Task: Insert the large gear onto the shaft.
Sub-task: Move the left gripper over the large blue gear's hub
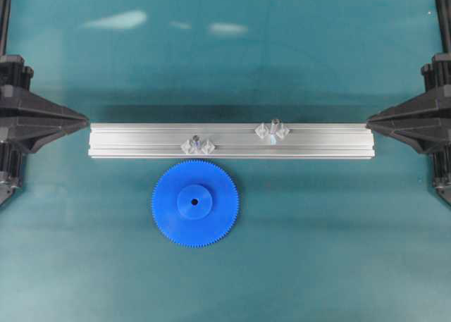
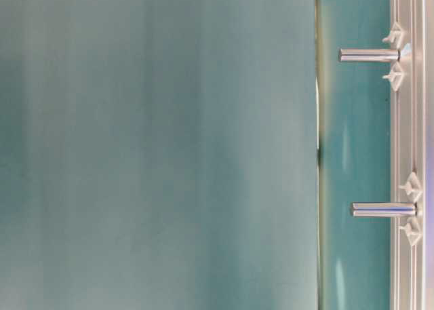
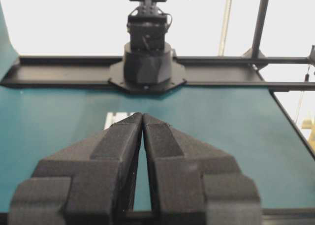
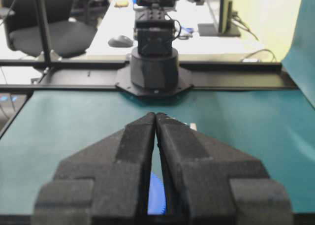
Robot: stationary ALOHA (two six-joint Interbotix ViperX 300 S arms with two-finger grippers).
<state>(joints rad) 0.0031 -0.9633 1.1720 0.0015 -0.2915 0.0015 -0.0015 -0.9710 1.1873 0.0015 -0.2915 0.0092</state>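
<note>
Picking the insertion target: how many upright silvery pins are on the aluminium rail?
2. One short silvery pin stands left of the rail's middle, just above the big blue plastic gear; the other pin stands right of middle, nearer the far edge. None looks hidden.

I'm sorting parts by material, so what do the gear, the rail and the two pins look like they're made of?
Gear: probably plastic; uniform bright blue, matte. Rail: likely aluminium; pale silver, brushed, long grooves. Pins: apparently polished steel; mirror-like streaks.
</note>
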